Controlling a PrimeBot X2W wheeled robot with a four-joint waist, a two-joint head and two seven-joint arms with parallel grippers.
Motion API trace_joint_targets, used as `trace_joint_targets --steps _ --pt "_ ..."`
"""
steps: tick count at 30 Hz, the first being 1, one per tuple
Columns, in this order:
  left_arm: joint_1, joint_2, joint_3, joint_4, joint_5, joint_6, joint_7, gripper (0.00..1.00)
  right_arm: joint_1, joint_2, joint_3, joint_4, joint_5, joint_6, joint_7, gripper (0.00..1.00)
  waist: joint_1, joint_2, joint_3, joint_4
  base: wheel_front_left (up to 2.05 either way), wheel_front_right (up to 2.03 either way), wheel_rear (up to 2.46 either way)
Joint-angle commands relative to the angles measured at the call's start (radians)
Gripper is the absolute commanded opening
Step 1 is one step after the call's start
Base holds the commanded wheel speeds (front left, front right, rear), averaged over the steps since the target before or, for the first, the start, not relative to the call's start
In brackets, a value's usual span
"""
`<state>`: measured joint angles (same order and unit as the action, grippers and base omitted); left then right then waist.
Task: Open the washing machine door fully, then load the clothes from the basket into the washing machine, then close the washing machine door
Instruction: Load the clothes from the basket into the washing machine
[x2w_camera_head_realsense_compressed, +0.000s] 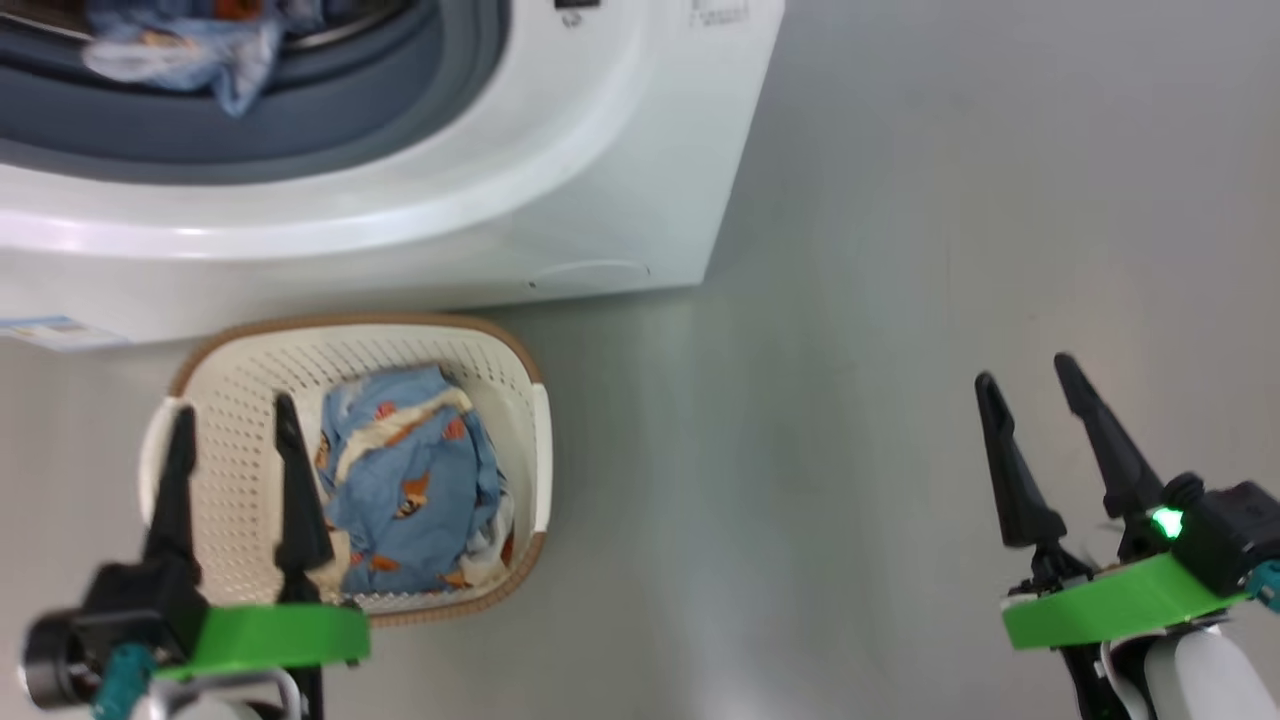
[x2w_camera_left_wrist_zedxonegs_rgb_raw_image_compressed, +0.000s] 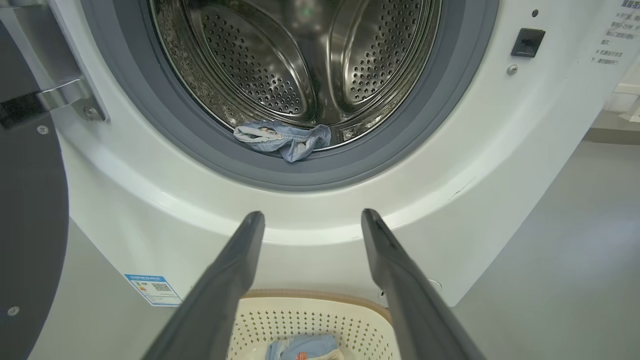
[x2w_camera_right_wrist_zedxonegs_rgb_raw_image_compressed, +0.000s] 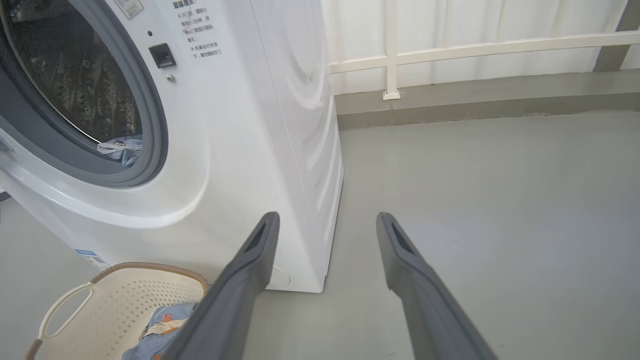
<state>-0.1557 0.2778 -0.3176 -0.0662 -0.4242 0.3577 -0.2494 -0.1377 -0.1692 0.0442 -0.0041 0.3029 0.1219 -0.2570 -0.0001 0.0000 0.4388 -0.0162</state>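
Note:
The white washing machine (x2w_camera_head_realsense_compressed: 620, 180) stands open, its steel drum (x2w_camera_left_wrist_zedxonegs_rgb_raw_image_compressed: 300, 60) showing. One piece of the light blue clothes (x2w_camera_left_wrist_zedxonegs_rgb_raw_image_compressed: 282, 140) lies at the drum's front lip, over the grey gasket. The washing machine door (x2w_camera_left_wrist_zedxonegs_rgb_raw_image_compressed: 27, 225) is swung out at the left edge of the left wrist view. On the floor in front, the cream basket (x2w_camera_head_realsense_compressed: 240, 380) holds more blue bear-print clothes (x2w_camera_head_realsense_compressed: 410, 490). My left gripper (x2w_camera_head_realsense_compressed: 232, 420) hangs open above the basket's left half, holding nothing. My right gripper (x2w_camera_head_realsense_compressed: 1025, 372) is open over bare floor, far to the right.
Grey floor (x2w_camera_head_realsense_compressed: 900, 300) spreads right of the machine. A white railing and a low grey kerb (x2w_camera_right_wrist_zedxonegs_rgb_raw_image_compressed: 475, 105) run behind it. A blue sticker (x2w_camera_left_wrist_zedxonegs_rgb_raw_image_compressed: 152, 289) sits low on the machine's front.

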Motion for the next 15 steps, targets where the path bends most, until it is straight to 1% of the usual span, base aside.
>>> trace_joint_targets --steps 1,9,15 --pt "0.021 0.014 0.026 -0.023 -0.001 0.004 -0.008 1.00 0.032 -0.012 0.022 -0.016 -0.006 0.009 -0.005 1.00 0.0001 0.0000 -0.061 0.022 0.00 0.00 0.00" --pt "0.094 -0.002 0.005 0.021 -0.024 -0.019 -0.010 1.00 0.084 -0.012 0.033 0.004 -0.015 0.009 -0.005 1.00 0.0001 0.0000 -0.150 0.031 0.00 0.00 0.00" --pt "0.118 -0.002 -0.003 0.039 -0.033 -0.027 -0.010 1.00 0.105 -0.005 0.042 0.011 -0.020 0.009 -0.005 1.00 0.0001 0.0000 -0.185 0.029 0.00 0.00 0.00"
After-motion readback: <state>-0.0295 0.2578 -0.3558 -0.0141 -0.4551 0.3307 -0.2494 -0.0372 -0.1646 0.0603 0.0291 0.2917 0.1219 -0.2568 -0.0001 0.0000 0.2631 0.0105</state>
